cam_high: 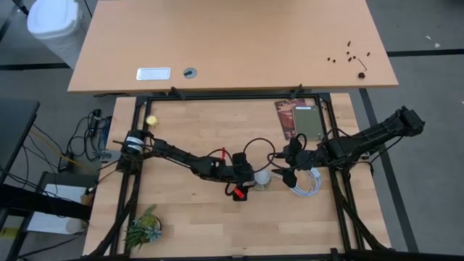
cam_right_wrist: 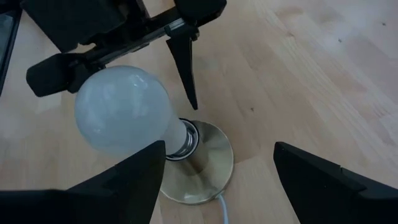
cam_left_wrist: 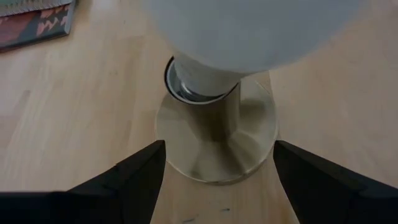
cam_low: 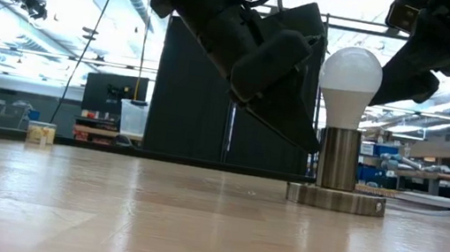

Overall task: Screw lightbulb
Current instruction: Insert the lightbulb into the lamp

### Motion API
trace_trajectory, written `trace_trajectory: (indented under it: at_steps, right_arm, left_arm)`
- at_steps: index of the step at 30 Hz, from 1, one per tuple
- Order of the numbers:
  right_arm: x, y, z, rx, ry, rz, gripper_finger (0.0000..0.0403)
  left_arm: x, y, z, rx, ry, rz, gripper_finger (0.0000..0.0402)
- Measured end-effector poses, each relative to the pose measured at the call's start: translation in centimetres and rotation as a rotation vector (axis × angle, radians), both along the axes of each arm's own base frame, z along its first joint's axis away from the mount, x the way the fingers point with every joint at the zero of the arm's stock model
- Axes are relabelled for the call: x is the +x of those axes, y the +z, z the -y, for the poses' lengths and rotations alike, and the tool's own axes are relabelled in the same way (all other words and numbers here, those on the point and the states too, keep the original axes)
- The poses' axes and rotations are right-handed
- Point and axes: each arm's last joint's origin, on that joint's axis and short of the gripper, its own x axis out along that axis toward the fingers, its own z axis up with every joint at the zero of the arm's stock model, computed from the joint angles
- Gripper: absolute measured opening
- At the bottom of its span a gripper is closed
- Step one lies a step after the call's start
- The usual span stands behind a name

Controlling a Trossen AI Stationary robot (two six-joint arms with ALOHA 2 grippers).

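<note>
The white lightbulb [cam_high: 262,177] stands upright with its narrow base in the metal socket [cam_low: 339,159] on a round metal disc [cam_low: 335,199]. It also shows in both wrist views [cam_left_wrist: 249,31] [cam_right_wrist: 121,109]. My left gripper [cam_left_wrist: 219,143] is open and comes at the bulb from the table's left. Its fingers [cam_right_wrist: 186,68] stand beside the socket without visibly touching it. My right gripper [cam_right_wrist: 219,144] is open and empty, just right of the bulb [cam_high: 284,170], above and beside it in the low view [cam_low: 410,82].
A coiled white cable [cam_high: 308,181] lies right of the disc, under my right arm. A patterned book and grey pad [cam_high: 297,119] lie at the far right. A small jar with yellow contents [cam_high: 151,120] sits far left and a green plant [cam_high: 143,228] near left.
</note>
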Motion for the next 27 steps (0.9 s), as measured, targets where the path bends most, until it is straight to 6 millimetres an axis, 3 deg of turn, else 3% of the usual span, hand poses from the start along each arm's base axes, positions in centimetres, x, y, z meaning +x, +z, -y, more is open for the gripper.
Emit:
trace_trajectory:
  at_steps: [19,22,27]
  right_arm:
    - [-1.1,1.0,0.4,-0.022,-0.001,0.026,0.0309]
    - [-1.2,2.0,0.5,-0.035,-0.02,-0.021,0.0309]
    - [-0.8,4.7,0.2,-0.079,-0.021,-0.044,0.0309]
  left_arm:
    - [-1.5,-0.9,1.0,0.062,0.006,-0.153,0.0303]
    - [-1.8,-0.2,1.4,0.051,0.013,-0.143,0.03]
    - [-2.8,2.6,3.0,0.069,0.027,-0.067,0.0287]
